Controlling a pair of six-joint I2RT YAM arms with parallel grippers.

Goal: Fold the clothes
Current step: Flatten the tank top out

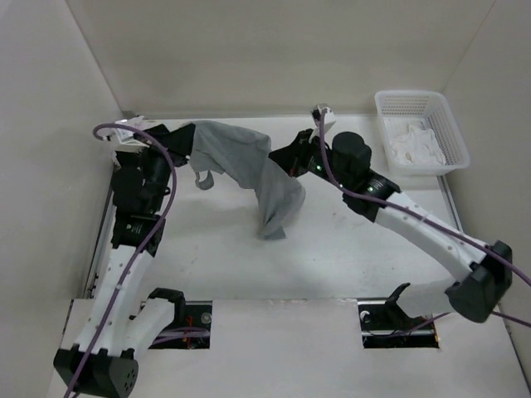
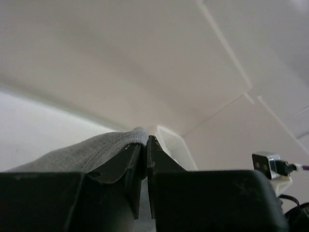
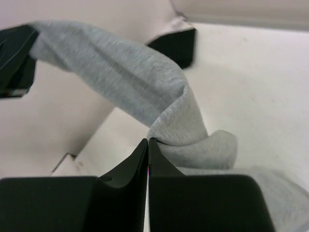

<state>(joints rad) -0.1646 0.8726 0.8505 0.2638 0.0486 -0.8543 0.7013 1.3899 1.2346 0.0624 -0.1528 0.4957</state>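
Above the white table, left gripper and right gripper each pinched the grey knit sleeveless top; shallow edge grips might slip under tension.

A white plastic basket with mesh walls stands on the far right of the white bench, close to the back wall. A crumpled white cloth lies inside it. At the near edge, a pale board has two rectangular openings.
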